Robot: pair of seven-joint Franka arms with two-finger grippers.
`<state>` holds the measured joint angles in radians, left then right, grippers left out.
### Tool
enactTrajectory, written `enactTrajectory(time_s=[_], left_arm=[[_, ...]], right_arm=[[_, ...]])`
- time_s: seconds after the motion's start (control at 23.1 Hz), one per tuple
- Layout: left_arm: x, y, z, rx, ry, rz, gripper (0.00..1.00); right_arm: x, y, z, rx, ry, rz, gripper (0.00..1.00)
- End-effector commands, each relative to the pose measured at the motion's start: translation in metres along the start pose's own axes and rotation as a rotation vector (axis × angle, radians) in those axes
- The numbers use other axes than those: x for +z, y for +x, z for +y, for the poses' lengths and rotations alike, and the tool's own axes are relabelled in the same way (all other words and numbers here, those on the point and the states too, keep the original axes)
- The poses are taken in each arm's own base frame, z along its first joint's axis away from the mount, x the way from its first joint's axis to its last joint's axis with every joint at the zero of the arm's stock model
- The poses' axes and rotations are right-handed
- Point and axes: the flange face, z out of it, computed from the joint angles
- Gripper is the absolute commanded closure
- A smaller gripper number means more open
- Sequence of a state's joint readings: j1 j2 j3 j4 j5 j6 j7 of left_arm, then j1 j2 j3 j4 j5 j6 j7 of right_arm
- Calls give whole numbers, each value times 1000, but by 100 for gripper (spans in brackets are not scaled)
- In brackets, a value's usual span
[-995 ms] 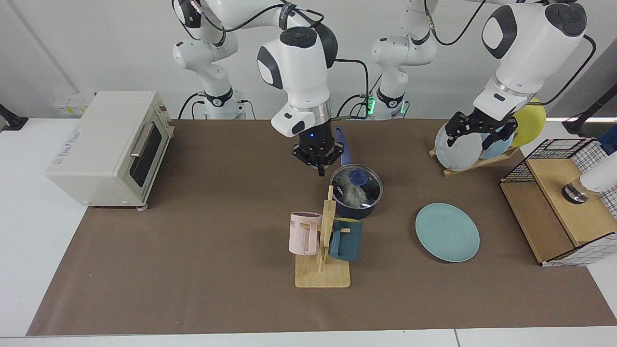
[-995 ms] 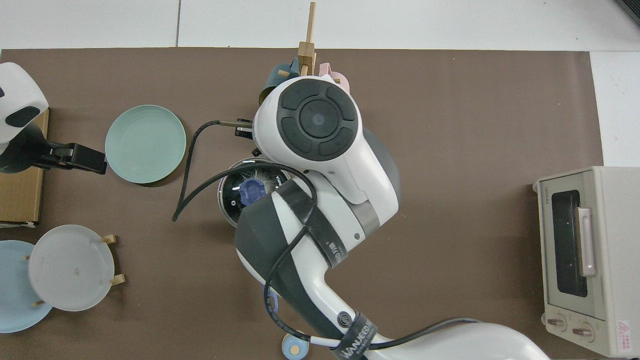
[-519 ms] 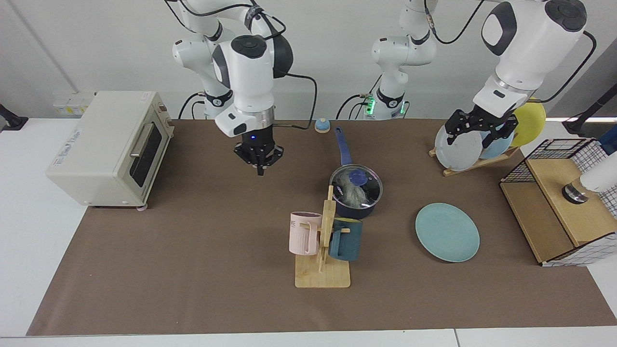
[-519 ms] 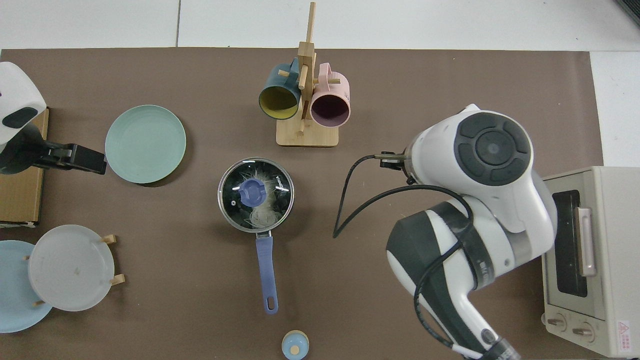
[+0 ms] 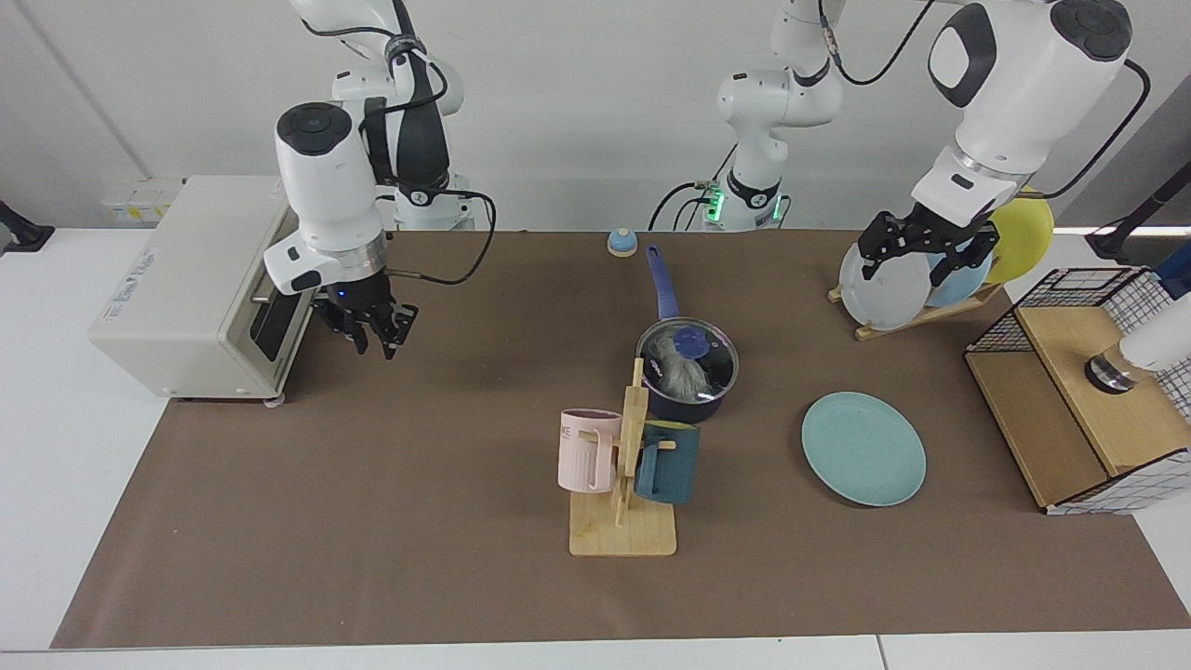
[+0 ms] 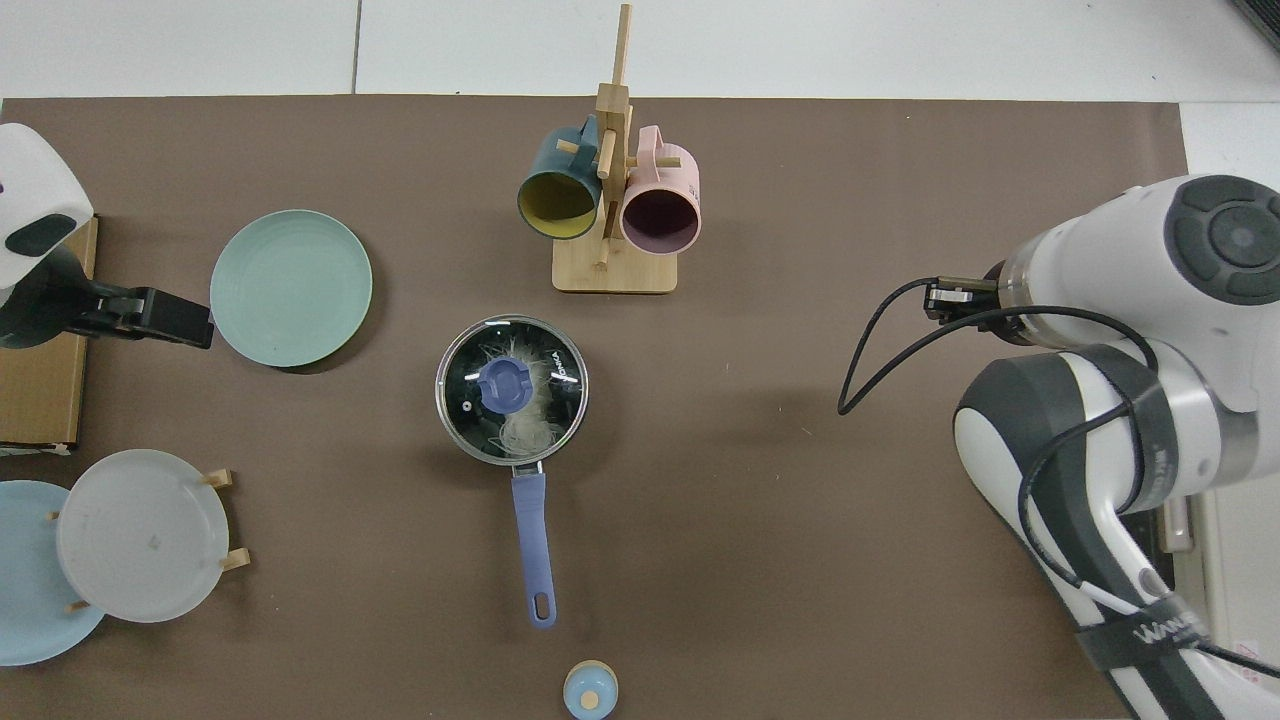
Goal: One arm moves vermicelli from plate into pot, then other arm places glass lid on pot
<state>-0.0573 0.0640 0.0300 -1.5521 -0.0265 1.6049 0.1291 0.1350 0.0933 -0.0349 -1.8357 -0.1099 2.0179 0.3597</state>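
We see both arms clear of the work on the brown table mat (image 5: 372, 521). The right gripper (image 5: 369, 328) hangs empty beside the toaster oven (image 5: 186, 288), fingers a little apart, well away from the pot. The left gripper (image 5: 928, 249) waits in front of the plate rack (image 5: 916, 312), holding nothing, jaws spread wide. The teal plate (image 5: 863, 448) lies bare, near the pot (image 5: 684, 402) at mid-table. The glass lid (image 6: 511, 390) sits flat on the pot's rim, and the vermicelli (image 5: 672, 372) shows as a pale tangle beneath the glass. We judge both steps done: noodles in, lid on. Next calls only for the arms to park, without knocking the mug stand (image 5: 625, 493) just beside the pot
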Motion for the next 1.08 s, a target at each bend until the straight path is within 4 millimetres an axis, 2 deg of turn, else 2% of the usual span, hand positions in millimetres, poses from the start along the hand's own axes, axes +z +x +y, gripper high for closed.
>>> enactTrajectory(time_s=[0.0,0.26,0.43,0.65,0.78,1.04], left_arm=[[-4,-5,4,15,-14,2,0],[-4,-6,8,23,-13,-4,0],[-8,-8,9,23,-13,2,0],[-8,-9,10,25,-13,-1,0],[-7,-9,10,28,-13,-4,0],[-9,-10,10,26,-15,-1,0]], right_arm=[[-26,5,22,-48,3,8,1],[-61,-11,42,-92,24,-36,1],[-78,-26,39,-99,71,-79,1],[-78,-31,33,-100,93,-113,1],[-77,-30,40,-89,93,-116,1],[-78,-29,35,-94,98,-103,1]])
